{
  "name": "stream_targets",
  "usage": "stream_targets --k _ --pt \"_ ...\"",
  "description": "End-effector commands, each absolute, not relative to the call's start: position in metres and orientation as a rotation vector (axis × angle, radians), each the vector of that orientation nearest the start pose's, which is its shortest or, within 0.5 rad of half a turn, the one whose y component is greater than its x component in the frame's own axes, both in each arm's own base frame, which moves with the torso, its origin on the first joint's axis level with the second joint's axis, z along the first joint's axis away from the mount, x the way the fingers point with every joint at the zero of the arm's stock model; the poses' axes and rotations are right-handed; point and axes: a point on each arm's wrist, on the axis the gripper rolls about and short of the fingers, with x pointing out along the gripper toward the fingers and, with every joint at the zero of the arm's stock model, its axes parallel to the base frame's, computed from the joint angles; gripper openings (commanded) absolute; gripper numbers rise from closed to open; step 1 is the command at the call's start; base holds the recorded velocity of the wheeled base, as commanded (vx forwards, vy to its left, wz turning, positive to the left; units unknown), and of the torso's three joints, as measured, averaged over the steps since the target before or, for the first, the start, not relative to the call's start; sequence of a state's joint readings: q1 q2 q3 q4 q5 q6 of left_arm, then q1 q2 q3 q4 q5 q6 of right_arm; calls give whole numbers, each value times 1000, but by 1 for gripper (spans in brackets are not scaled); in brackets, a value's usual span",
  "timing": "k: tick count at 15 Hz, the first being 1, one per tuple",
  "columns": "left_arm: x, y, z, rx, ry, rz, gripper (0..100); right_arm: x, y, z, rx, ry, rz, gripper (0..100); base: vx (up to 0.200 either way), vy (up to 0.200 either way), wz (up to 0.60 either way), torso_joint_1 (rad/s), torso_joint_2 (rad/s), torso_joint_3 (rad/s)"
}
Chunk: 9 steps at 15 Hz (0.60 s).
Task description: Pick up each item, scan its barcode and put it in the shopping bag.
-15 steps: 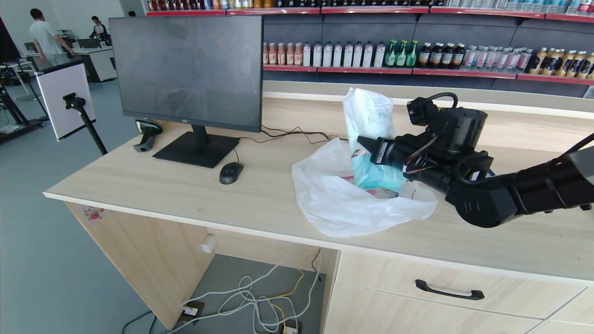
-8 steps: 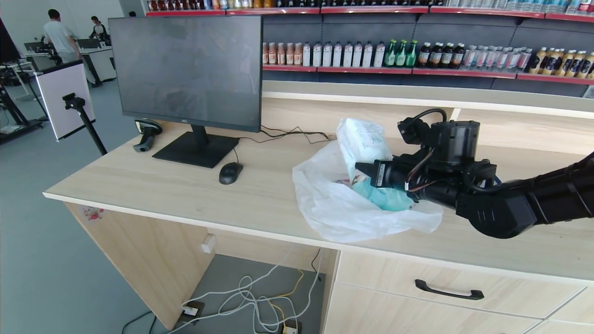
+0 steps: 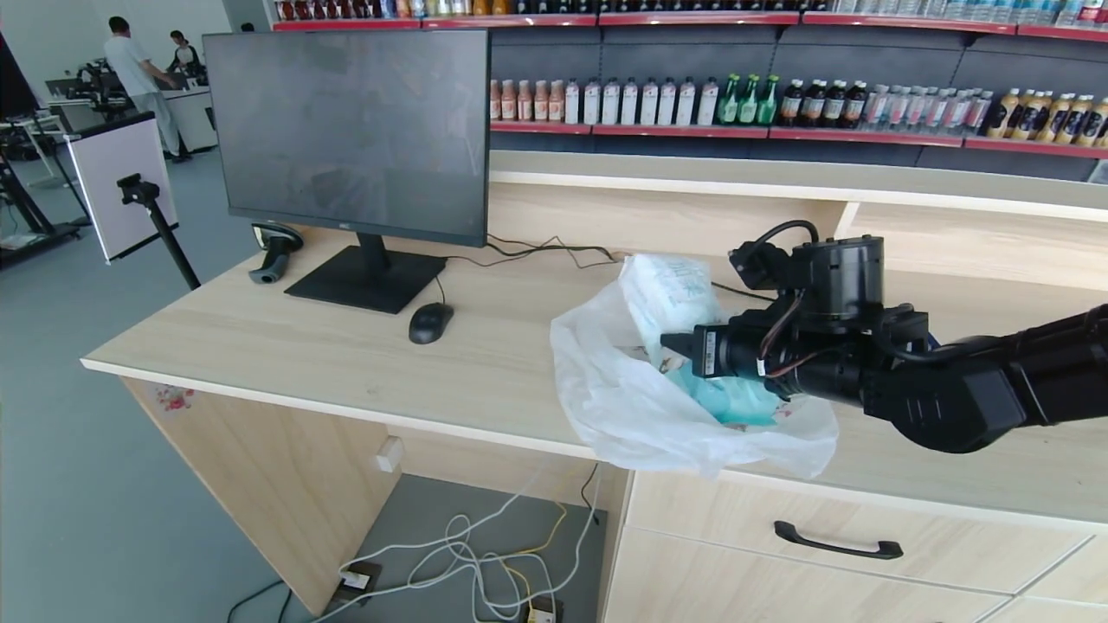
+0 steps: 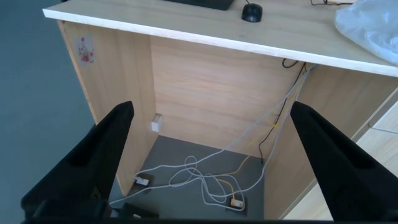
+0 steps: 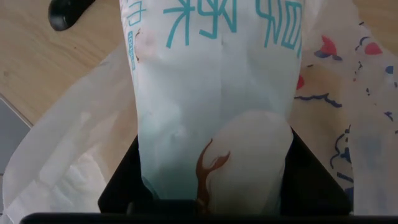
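Observation:
A white and teal snack packet (image 3: 679, 298) (image 5: 211, 99) lies partly inside the white plastic shopping bag (image 3: 640, 407) (image 5: 68, 155) on the wooden counter. My right gripper (image 3: 679, 350) (image 5: 214, 202) is shut on the packet's middle, down in the bag's mouth. The black handheld barcode scanner (image 3: 274, 251) stands left of the monitor. My left gripper (image 4: 208, 162) hangs open below the counter's front edge, facing the space under the desk, with nothing between its fingers (image 4: 93, 158).
A black monitor (image 3: 351, 138) and a mouse (image 3: 430, 322) (image 4: 252, 11) sit on the counter (image 3: 363, 363) left of the bag. The bag overhangs the counter's front edge above a drawer (image 3: 835, 541). Cables (image 4: 205, 180) lie on the floor under the desk. Bottle shelves (image 3: 779, 104) stand behind.
My right gripper has lowered the packet from upright in the bag's mouth further down into the bag, tilting it flatter. The bag has slid toward the counter's front edge.

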State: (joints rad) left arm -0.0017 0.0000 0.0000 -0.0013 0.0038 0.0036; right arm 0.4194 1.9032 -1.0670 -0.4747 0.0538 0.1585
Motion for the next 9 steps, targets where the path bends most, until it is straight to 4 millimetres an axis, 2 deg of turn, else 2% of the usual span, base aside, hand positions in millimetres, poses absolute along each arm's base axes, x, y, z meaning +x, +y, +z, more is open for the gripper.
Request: stream_targets --k 1,9 --pt "-23 0 76 3 -2 3 100 332 155 160 77 423 451 0 0 0 0 0 0 0" --pt "-23 0 76 -5 -2 3 100 348 161 132 54 487 421 0 0 0 0 0 0 0"
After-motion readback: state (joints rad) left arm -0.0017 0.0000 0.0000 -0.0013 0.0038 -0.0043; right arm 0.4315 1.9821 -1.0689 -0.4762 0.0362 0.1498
